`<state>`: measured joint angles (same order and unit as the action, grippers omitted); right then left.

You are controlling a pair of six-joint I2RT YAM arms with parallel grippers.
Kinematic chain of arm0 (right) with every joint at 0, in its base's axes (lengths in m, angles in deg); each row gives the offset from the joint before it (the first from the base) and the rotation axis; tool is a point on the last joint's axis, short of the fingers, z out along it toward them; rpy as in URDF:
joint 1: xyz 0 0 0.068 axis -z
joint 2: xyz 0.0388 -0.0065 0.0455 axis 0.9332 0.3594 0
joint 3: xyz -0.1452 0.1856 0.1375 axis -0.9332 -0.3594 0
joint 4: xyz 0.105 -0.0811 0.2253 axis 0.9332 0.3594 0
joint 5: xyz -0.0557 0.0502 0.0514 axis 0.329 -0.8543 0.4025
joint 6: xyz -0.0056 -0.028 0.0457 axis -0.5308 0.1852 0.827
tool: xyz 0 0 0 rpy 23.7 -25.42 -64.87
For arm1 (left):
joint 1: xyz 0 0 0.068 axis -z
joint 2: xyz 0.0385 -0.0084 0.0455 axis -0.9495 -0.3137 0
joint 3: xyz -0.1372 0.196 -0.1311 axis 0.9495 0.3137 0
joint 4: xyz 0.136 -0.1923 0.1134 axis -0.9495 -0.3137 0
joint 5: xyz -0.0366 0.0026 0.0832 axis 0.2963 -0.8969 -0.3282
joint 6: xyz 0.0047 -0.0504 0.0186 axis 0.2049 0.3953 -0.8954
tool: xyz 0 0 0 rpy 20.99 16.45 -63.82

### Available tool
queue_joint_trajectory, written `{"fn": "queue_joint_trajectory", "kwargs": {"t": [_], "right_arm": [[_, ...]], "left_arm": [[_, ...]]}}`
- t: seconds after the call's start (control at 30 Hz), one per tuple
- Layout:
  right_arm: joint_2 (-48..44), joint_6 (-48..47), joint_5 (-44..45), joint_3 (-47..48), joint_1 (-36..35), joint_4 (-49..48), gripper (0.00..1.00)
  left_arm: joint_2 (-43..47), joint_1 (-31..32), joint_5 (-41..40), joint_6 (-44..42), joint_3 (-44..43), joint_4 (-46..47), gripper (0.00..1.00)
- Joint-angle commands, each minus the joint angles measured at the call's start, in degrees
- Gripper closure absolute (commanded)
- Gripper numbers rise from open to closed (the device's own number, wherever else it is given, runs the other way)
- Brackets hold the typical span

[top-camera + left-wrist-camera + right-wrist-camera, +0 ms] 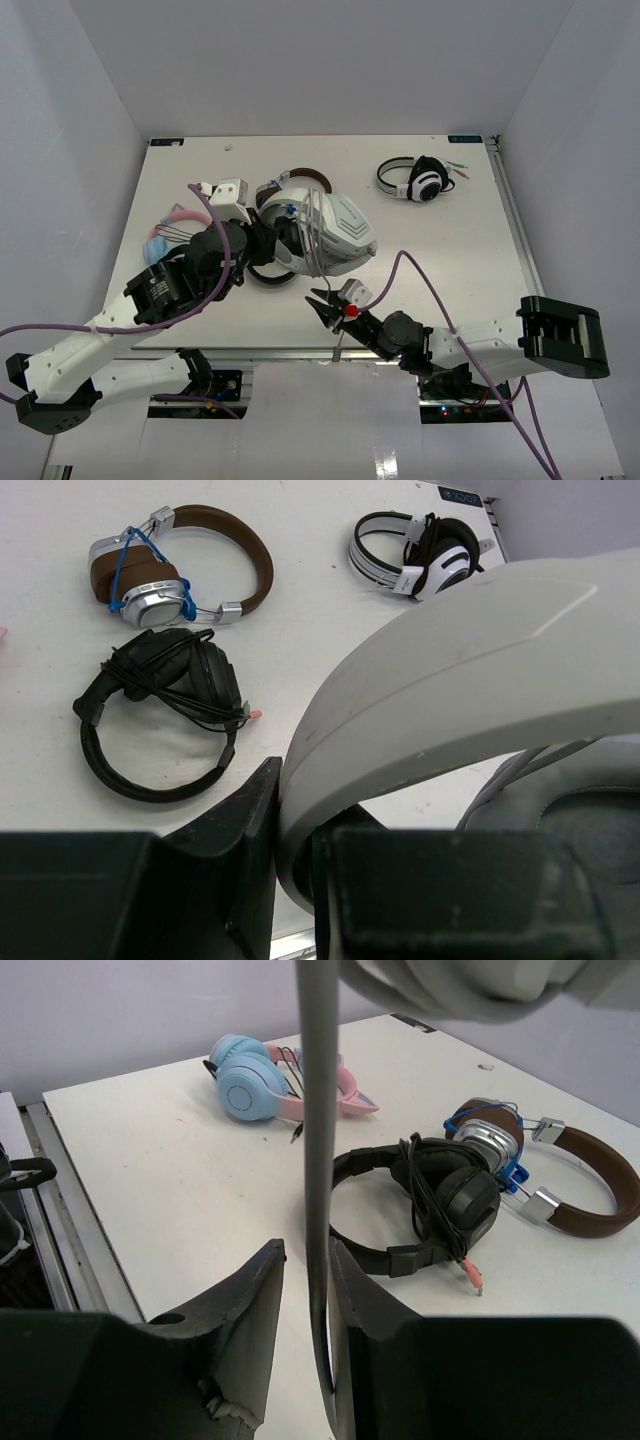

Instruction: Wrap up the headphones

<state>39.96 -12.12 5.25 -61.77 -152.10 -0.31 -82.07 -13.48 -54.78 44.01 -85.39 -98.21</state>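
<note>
Left gripper (300,815) is clamped on the wide white band of the headphones (345,225), which are held tilted over the table's (450,270) middle-left; several cable turns are seen across the ear cups. The cable (318,1110) is run down between the fingers of the right gripper (305,1260), which are narrowly spread: the cable lies against one finger and a slit is left at the other. Clutter: a black pair (430,1200) is lying flat directly under and beside the held set, with a brown-banded silver pair (170,575), bound with a blue tie, just behind it. A blue and pink pair (260,1085) is parked near the left edge, partly hidden by the left arm in the top view. A small black-and-white pair with white cups (415,180) is set well apart at the far right. The surface is plain matte white, boxed in by pale grey walls (330,60) on three sides. A metal rail (300,352) is run along the near edge, just under the right gripper. Bare table is seen right of centre, between the held set and the right edge.
</note>
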Motion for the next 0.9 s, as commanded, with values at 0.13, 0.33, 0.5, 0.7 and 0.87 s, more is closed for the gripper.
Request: {"fn": "queue_joint_trajectory", "kwargs": {"t": [0.13,0.33,0.5,0.7,0.87], "right_arm": [[2.95,-0.05,-3.26,-3.25,2.68,-12.84,0.69],[5.04,1.47,-5.46,-5.26,4.19,-16.31,0.69],[7.53,2.54,-5.42,-6.63,4.77,-19.43,0.69],[11.27,4.15,-5.58,-8.89,5.53,-23.97,0.72],[14.98,5.35,-6.48,-10.18,6.44,-27.6,0.76]], "left_arm": [[1.39,0.12,1.02,3.09,-3.93,4.13,1.0],[2.03,0.12,1.58,3.36,-4.07,4.25,1.0],[2.78,0.12,1.08,3.05,-4.11,4.21,1.0],[4.19,0.12,0.7,2.84,-4.03,3.97,1.0],[5.45,0.12,0.71,2.75,-3.76,3.94,1.0]]}}
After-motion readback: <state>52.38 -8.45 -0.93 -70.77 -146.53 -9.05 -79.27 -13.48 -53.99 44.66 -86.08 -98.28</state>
